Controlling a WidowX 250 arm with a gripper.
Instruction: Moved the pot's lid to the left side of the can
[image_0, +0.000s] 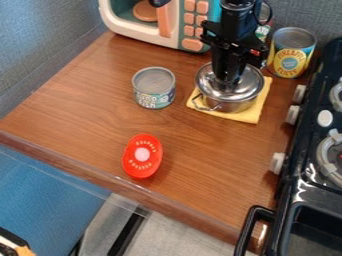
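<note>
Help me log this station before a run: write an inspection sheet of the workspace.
Surface: brown wood-grain counter.
Job's things: metal lid on the saucepan, which sits on a yellow cloth; low can stands to their left.
Clutter: red oval toy food nearer the front edge; tall can at upper right.
Gripper: at the lid's middle.
Cables: black loop beside the arm.
Surroundings: toy microwave behind, toy stove at right, grey wall.
</note>
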